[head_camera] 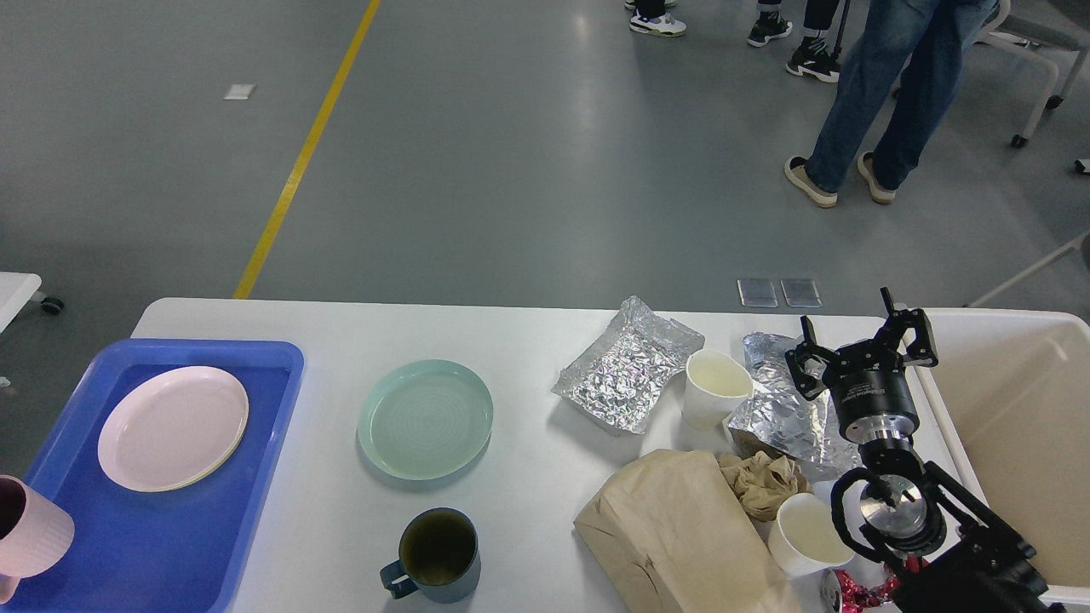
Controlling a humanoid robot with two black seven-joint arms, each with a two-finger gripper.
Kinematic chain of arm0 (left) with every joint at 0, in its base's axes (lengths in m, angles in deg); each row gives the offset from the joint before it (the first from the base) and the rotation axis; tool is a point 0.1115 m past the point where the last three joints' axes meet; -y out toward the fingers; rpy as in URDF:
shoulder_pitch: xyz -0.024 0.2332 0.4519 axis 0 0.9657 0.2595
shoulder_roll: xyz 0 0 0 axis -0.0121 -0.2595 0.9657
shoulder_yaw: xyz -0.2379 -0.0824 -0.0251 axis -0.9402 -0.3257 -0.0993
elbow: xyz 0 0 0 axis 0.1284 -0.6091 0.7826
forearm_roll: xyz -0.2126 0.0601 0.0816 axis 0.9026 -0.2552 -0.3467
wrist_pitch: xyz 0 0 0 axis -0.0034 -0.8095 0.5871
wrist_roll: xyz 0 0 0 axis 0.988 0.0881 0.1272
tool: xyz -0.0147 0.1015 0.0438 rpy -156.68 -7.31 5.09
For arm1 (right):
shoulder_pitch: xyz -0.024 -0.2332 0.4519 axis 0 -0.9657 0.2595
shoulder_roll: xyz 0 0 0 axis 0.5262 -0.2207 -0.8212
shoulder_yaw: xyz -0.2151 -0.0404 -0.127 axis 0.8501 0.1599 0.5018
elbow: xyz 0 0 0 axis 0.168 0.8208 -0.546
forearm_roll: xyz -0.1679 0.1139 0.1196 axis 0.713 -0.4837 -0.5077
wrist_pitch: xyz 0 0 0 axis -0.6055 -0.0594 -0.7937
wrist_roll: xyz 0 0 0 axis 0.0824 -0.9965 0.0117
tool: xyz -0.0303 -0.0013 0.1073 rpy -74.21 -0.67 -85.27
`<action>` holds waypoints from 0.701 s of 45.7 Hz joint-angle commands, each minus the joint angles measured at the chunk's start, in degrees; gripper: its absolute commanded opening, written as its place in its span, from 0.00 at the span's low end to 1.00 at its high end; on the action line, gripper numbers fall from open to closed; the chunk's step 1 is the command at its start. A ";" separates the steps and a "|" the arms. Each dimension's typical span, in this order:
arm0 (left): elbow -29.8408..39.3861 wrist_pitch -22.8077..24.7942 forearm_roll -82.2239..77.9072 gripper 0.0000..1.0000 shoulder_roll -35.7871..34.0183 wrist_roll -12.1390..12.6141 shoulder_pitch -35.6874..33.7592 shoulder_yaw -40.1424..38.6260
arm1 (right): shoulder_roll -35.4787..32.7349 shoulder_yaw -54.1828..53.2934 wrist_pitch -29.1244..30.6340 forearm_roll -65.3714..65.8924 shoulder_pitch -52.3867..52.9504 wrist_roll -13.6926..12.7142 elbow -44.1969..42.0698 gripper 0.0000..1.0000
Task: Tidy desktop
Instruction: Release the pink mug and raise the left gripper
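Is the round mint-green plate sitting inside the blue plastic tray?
No. The round mint-green plate lies on the bare white desktop, right of the blue plastic tray.

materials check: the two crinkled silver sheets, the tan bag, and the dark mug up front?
Silver sheets: look like aluminium foil, shiny, with fine creases and bright glints. Tan bag: likely kraft paper, matte, with soft folds. Dark mug: teal, smooth and matte; could be plastic or glazed ceramic, the look does not settle it.
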 commanded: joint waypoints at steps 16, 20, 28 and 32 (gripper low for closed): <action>-0.02 -1.98 0.11 0.00 1.09 0.13 2.11 -1.03 | -0.05 0.00 0.00 -0.07 0.00 0.03 -0.09 1.00; -0.02 -3.12 0.11 0.06 1.00 0.57 2.20 -1.12 | -0.05 0.00 0.00 0.01 0.00 -0.05 -0.09 1.00; 0.68 -10.59 2.13 0.58 0.83 0.75 2.38 -1.12 | -0.05 0.00 0.00 0.01 0.00 -0.05 0.00 1.00; 0.77 -11.47 2.92 0.71 0.83 0.75 2.38 -1.12 | 0.04 0.00 0.00 0.01 0.00 -0.05 0.00 1.00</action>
